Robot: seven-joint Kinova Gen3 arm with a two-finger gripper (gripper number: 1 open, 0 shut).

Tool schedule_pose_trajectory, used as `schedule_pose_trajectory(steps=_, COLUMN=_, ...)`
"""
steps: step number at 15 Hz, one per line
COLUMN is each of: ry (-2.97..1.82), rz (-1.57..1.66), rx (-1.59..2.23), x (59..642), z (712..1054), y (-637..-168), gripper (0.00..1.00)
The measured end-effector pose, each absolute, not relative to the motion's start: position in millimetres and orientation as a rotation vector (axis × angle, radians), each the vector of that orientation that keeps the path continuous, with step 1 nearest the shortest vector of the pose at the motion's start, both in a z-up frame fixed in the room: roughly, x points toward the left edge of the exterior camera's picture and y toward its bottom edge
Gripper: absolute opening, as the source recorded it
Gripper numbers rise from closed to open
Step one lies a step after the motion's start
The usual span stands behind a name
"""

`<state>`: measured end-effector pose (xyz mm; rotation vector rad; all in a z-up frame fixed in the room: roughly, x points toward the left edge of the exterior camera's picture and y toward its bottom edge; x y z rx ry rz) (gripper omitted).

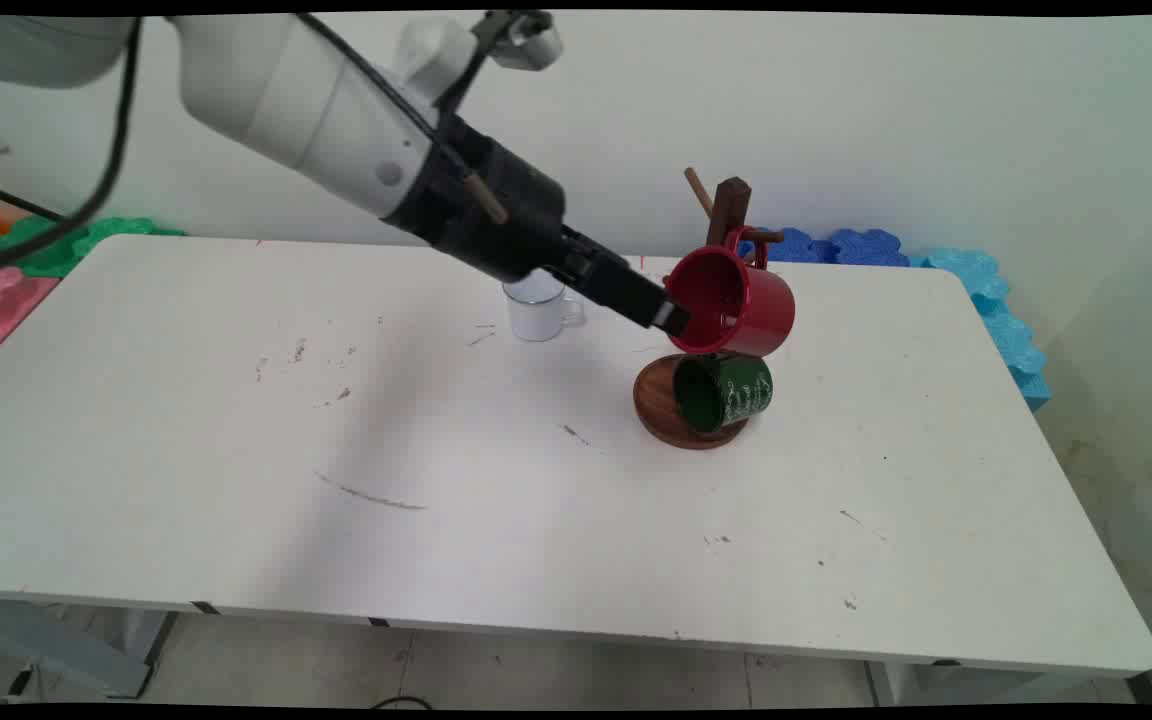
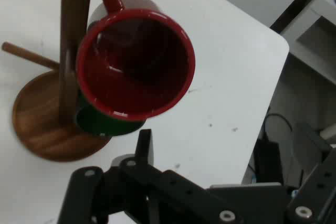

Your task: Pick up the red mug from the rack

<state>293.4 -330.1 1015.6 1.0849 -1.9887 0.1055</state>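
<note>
Mug stand (image 1: pixel 726 215) blocks the table a little right of centre.
Left and near side lie open; a white mug (image 1: pixel 538 308) stands mid-back.

Even, soft light across the white counter (image 1: pixel 536 520), and a broad, faint shadow of the arm spreads over its left half. The red mug (image 1: pixel 731 300) throws a small glint off its rim. In the hand view, the linkage at the bottom sits fairly sharp.
</note>
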Motion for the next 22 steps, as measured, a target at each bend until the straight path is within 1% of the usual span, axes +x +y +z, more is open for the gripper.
schedule_pose_trajectory(steps=7, ry=-1.905, rz=0.073, rx=1.135, x=258.7, z=1000.7, y=-354.4, gripper=1.0)
schedule_pose_trajectory(steps=22, ry=-1.786, rz=0.029, rx=1.258, x=215.9, z=977.3, y=-395.3, gripper=1.0)
